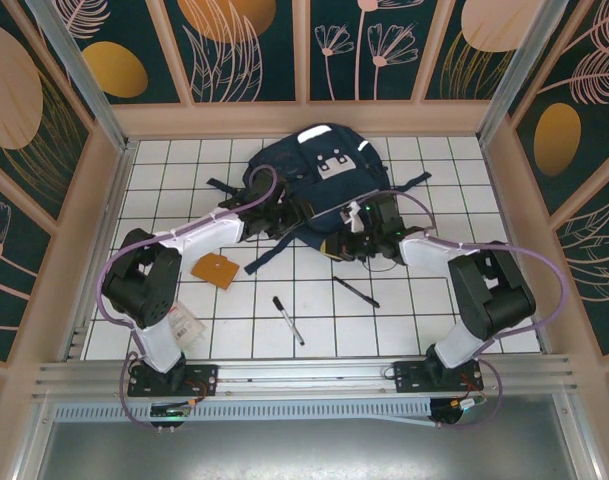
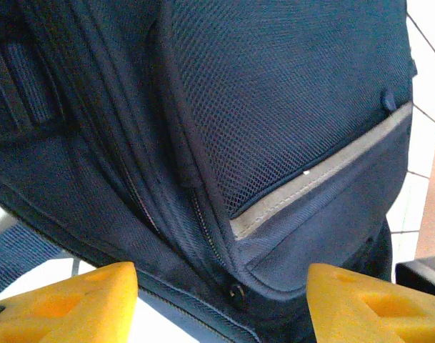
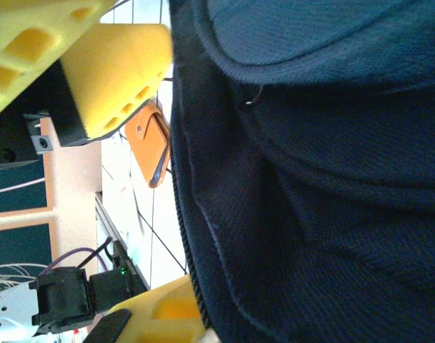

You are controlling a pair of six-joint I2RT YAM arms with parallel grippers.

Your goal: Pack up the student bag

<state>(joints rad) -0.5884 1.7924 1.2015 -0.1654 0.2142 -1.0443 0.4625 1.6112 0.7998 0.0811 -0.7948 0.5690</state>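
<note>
Where the top camera looks down, the bag lies flat at the far middle of the bench, with its straps trailing out to both sides. Both arms reach in to its near edge. The left fingers are on the near-left part of the bag and the right fingers are at the near-right hem. Both are too small here to read the opening. On the near side of the bench there's a flat orange wallet just left of a trailing strap. A black pen and a white-barrel marker lie apart from the bag, and a clear packet sits beside the left arm.

Left wrist view: the two yellow fingers are at the bottom corners, spread wide with nothing pinched. The bag sits just beyond and between them. It shows a mesh pocket with a grey reflective stripe under it, and a zip running down to a pull between the tips. Can't tell if the tips touch the fabric.

Right wrist view: the bag's dark fabric is on the right, and its edge runs down onto one yellow finger at the bottom. The other finger is hidden behind the cloth. The right fingers are closed, clamped on that edge. The left fingers show at top left, apart, just beside the bag's edge. The wallet lies on the bench past them.
</note>
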